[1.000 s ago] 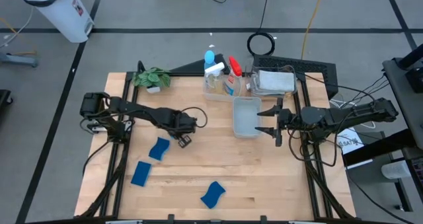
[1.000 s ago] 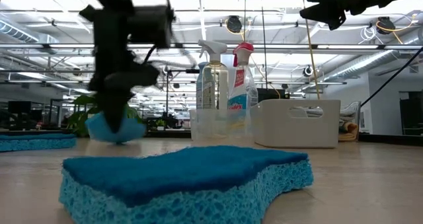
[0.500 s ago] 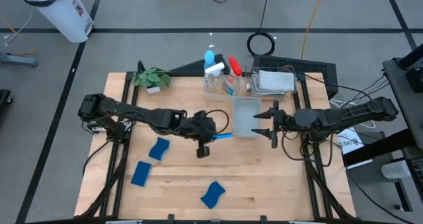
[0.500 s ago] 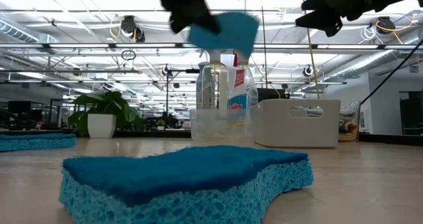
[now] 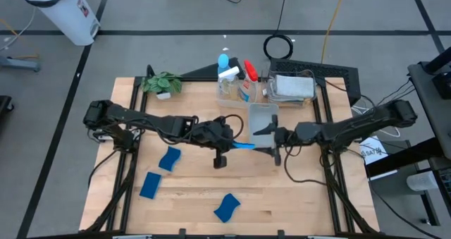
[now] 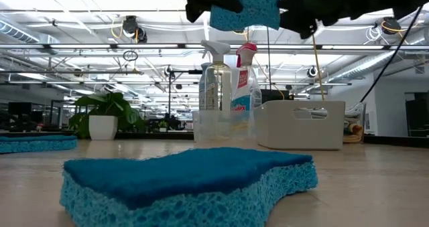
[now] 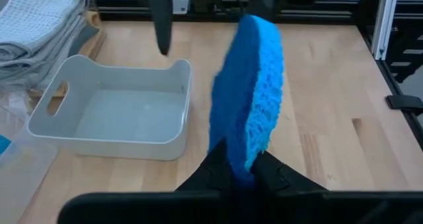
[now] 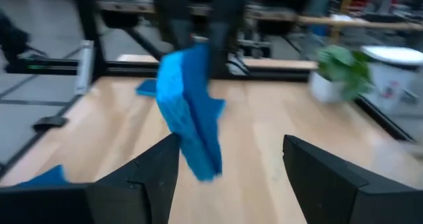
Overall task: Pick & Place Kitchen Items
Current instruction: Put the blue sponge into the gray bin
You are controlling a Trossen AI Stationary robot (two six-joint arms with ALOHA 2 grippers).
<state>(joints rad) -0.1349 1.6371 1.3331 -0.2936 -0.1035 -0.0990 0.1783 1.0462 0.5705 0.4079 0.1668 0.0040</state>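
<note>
A wavy blue sponge is pinched aloft by the left gripper, apparently for handover to the part-open right gripper.

One wavy blue sponge is held on edge above the table — three others lie flat.

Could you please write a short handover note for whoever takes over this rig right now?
Left gripper: shut on a blue sponge, held in the air beside the empty white bin.
Right gripper: open, facing that sponge, not touching it.
On the table: three more sponges; spray bottles and folded cloths at the back.
Done: one sponge lifted. Left: likely a handover, then binning; nothing is in the white bin yet.
</note>
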